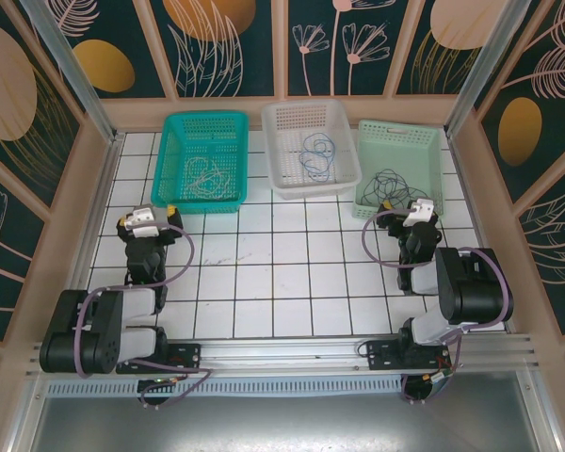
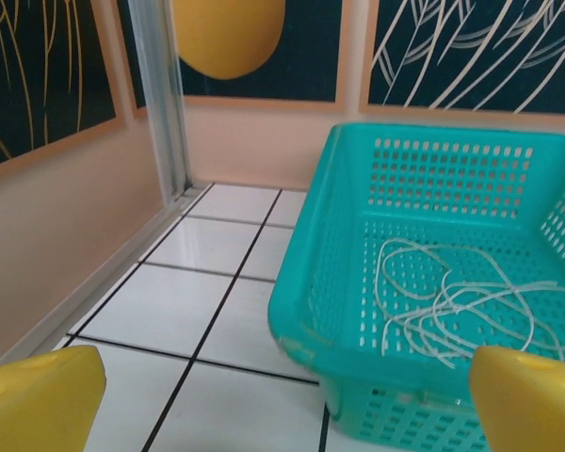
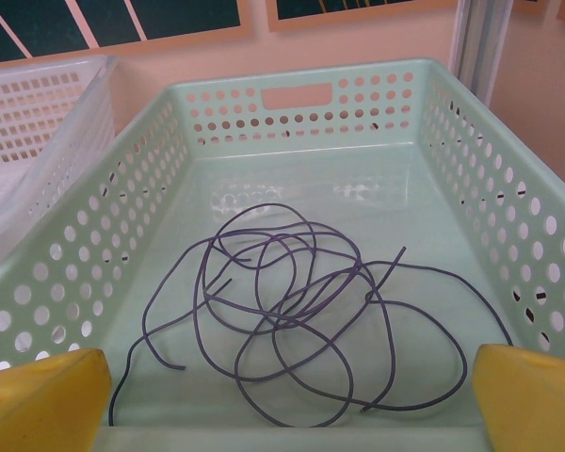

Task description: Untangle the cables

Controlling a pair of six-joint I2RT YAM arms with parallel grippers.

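The cables lie in three baskets at the back of the table. A grey-white cable [image 1: 204, 176] [image 2: 452, 301] is coiled in the teal basket [image 1: 172, 141] [image 2: 311, 282]. A blue cable [image 1: 315, 151] rests in the white basket [image 1: 275, 141]. A dark, loosely looped cable [image 1: 393, 184] [image 3: 301, 311] fills the floor of the pale green basket [image 1: 439, 160] [image 3: 122, 207]. My left gripper [image 1: 148, 211] [image 2: 282, 414] stands open in front of the teal basket's near left corner. At the green basket's near rim my right gripper [image 1: 414, 203] [image 3: 287, 410] is open too, with nothing between its fingers.
White tiled table [image 1: 282, 273] with free room between the arms. Peach wooden walls [image 2: 47, 217] and an aluminium post [image 2: 160, 94] close the left side. The white basket's wall [image 3: 38, 113] stands close against the green one on its left.
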